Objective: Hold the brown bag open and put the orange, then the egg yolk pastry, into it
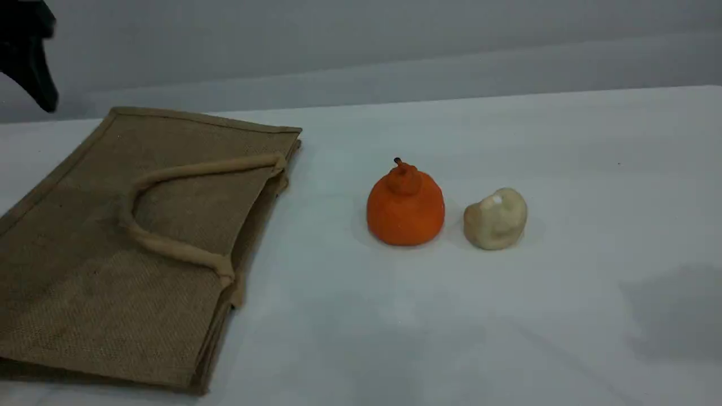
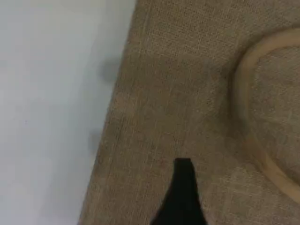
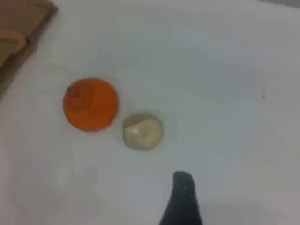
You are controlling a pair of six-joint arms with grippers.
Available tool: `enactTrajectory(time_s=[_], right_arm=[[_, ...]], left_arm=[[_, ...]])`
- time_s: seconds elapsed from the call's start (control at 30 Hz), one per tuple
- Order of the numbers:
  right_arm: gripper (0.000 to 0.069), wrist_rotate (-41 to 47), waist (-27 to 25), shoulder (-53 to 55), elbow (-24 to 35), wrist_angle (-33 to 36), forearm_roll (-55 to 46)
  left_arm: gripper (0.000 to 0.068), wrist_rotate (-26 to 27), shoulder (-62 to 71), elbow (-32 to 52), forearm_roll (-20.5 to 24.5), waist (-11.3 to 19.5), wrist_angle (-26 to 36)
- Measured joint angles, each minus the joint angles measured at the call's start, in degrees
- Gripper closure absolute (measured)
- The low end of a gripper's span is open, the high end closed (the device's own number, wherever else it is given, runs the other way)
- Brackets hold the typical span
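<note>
The brown bag (image 1: pixel 113 254) lies flat, left; floppy jute, probably best lifted by its top handle (image 1: pixel 169 248). Left gripper (image 1: pixel 31 62) hangs empty, spread; right gripper's (image 3: pixel 183 197) spread I cannot tell.

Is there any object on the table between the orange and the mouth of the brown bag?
Nothing visible stands there. Only bare table lies between the orange and the brown bag. The egg yolk pastry sits on the orange's other side. The bag lies flat, its mouth closed, so it must be opened first.

brown bag (image 1: pixel 113 254): left edge cropped | left end effector (image 1: pixel 28 62): mostly cropped
</note>
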Motion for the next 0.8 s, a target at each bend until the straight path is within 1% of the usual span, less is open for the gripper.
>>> enactTrajectory(time_s=[0.13, 0.23, 0.4, 0.53, 0.67, 0.8], right_arm=[[0.0185, 0.0, 0.0, 2.5, 0.0, -1.3, 0.0], [0.0185, 0.0, 0.0, 3.9, 0.0, -2.2, 0.0], [0.0185, 0.0, 0.0, 4.7, 0.0, -2.4, 0.0], [0.0185, 0.0, 0.0, 4.8, 0.0, -1.4, 0.0], [0.0185, 0.0, 0.0, 4.8, 0.0, -0.7, -0.3], [0.0185, 0.0, 0.0, 4.8, 0.0, -0.7, -0.6]], left_arm=[[0.0126, 0.0, 3.3, -0.8, 0.0, 0.0, -1.8], [0.0126, 0.0, 5.6, -0.8, 0.1, -0.7, -3.2], [0.0126, 0.0, 9.2, -1.2, 0.1, -3.3, -6.0], [0.0126, 0.0, 12.1, -2.5, 0.4, -5.3, -6.2], [0.0126, 0.0, 14.4, -3.0, 0.8, -5.2, -5.6], [0.0126, -1.7, 14.7, -3.0, 3.4, -5.2, -5.6]])
